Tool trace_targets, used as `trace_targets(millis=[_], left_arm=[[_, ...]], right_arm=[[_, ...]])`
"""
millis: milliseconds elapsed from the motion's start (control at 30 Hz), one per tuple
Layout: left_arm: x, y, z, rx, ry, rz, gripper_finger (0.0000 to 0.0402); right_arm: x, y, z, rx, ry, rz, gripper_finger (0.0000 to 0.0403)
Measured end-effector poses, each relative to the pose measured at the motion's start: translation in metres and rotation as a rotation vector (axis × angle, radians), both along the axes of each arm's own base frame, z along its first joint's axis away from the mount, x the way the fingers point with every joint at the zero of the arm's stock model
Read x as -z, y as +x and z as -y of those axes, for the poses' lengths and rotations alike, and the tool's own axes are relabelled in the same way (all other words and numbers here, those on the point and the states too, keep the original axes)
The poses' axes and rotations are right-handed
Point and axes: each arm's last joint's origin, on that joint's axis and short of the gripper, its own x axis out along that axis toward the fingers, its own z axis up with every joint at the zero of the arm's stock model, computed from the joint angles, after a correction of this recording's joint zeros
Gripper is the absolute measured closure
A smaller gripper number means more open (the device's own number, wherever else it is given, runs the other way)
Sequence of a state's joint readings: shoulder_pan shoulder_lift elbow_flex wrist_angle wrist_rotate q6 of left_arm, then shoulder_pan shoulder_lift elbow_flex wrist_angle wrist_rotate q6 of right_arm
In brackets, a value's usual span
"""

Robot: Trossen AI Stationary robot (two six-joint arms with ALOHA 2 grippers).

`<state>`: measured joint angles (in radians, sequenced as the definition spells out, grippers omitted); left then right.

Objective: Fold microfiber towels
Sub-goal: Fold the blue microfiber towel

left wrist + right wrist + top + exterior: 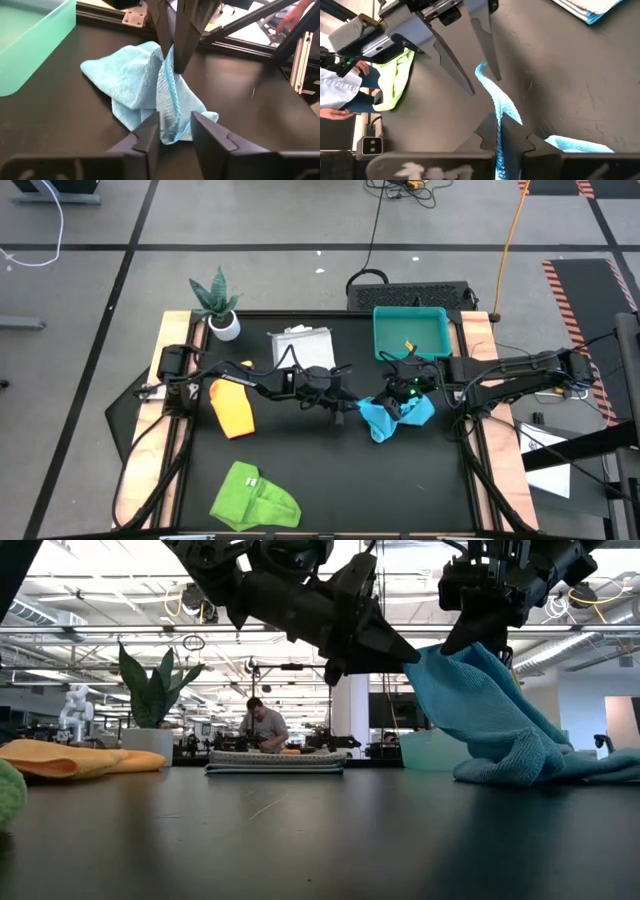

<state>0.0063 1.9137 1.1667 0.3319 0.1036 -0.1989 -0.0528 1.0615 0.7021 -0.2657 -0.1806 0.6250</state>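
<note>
My left claw (175,132) hangs partly open at the turquoise towel (395,418), its fingers either side of a raised fold, not gripping. My right claw (501,132), closed, pinches that fold, lifting it off the desk (330,480) right of centre.

Beyond the black table (300,470), grey floor tiles (250,215) cross-marked by dark lines, with an orange cable (512,230) and a black cable (375,225) trailing over them. In the low view it's an open hall: bright ceiling lights (90,595), white columns (352,705), a person (262,725) seated at a far bench, a leafy potted plant (150,690) well off to the side.
</note>
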Motion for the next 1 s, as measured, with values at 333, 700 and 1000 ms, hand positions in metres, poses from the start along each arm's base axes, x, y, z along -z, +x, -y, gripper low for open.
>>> trace_targets(millis=[333, 700, 1000], left_arm=[[0.002, -0.001, 0.0, 0.009, 0.028, -0.027, 0.0395], [-0.034, -0.067, 0.007, 0.149, -0.092, -0.478, 0.0399], [-0.027, -0.085, 0.022, 0.19, -0.101, -0.667, 0.04]], right_arm=[[0.0, 0.0, 0.0, -0.043, -0.059, 0.014, 0.0401], [-0.006, -0.014, 0.006, -0.097, -0.198, 0.006, 0.029], [0.044, -0.016, -0.005, -0.287, -0.408, -0.105, 0.0227]])
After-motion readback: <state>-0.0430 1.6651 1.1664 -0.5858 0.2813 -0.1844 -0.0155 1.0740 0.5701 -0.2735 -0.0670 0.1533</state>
